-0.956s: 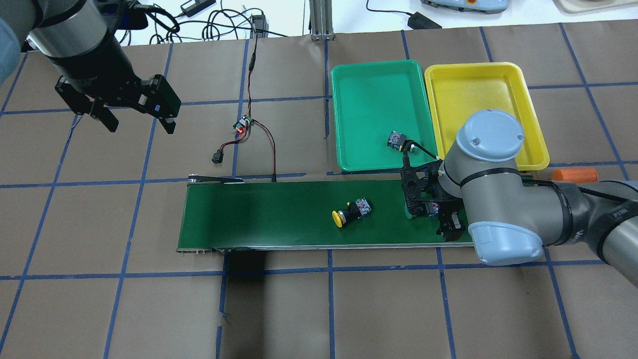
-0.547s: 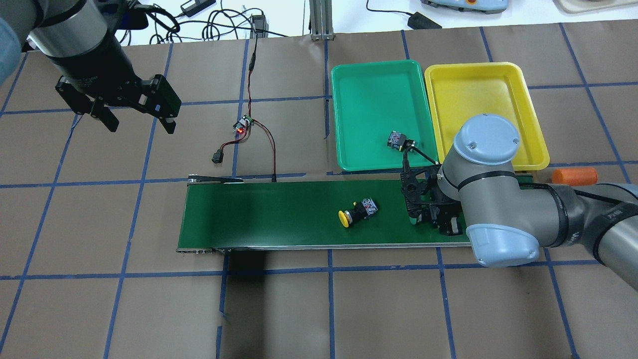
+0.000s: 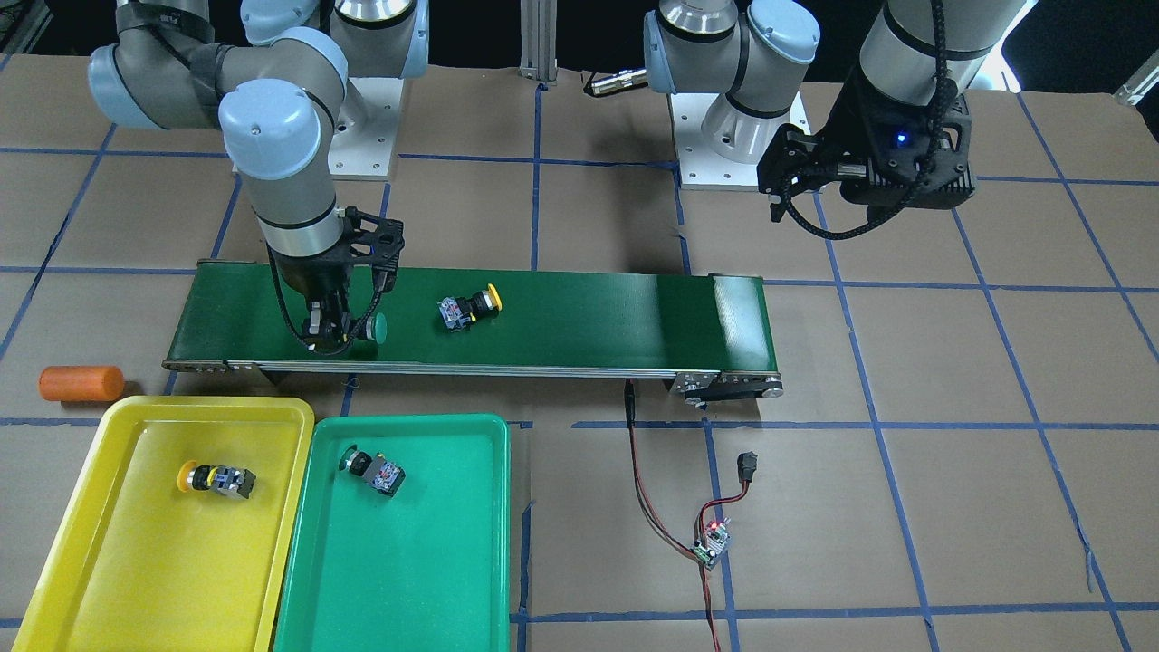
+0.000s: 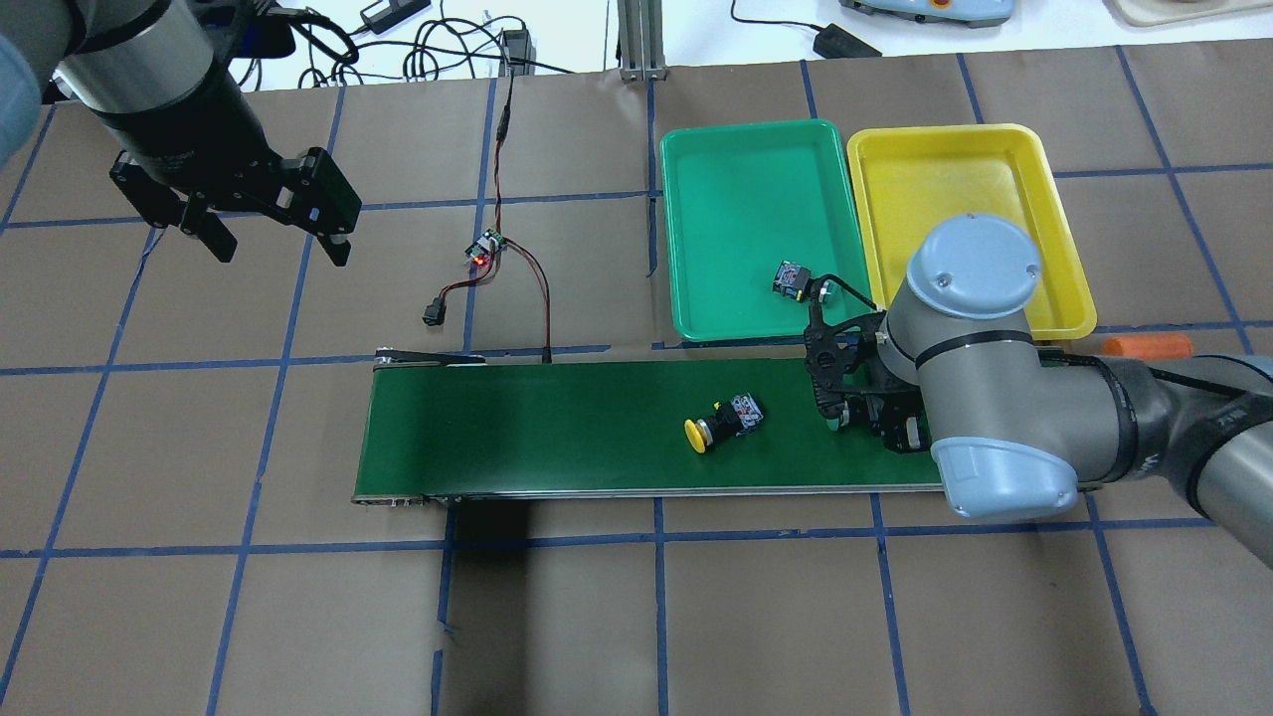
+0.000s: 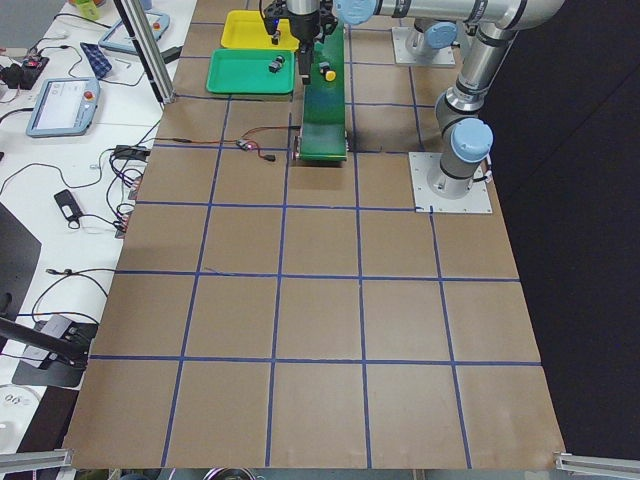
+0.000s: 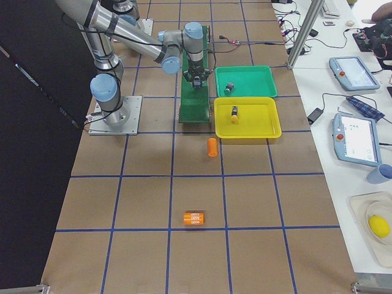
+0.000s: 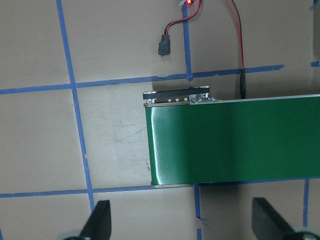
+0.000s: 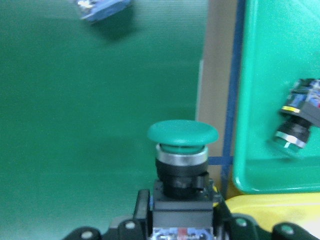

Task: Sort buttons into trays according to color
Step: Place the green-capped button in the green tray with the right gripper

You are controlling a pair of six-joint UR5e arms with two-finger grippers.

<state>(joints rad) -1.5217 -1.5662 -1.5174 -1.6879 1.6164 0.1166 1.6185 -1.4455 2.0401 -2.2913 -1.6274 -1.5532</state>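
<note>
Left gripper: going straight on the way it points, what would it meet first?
Likely the brown table, just off the end of the conveyor belt. The left gripper hangs open above it; depth is unclear, so the belt edge may be close.

— What sort of place is this?
— A robotics lab. Two robot arms (image 3: 281, 172) are bolted to a table (image 4: 776, 626) papered brown and gridded with blue tape (image 4: 658, 597), with a small conveyor belt (image 4: 557, 428).
— Anything else?
— Control tablets (image 6: 349, 72) on a white bench (image 6: 324, 153), tangled cables (image 4: 438, 45) and a bare circuit board (image 3: 713, 541).
</note>
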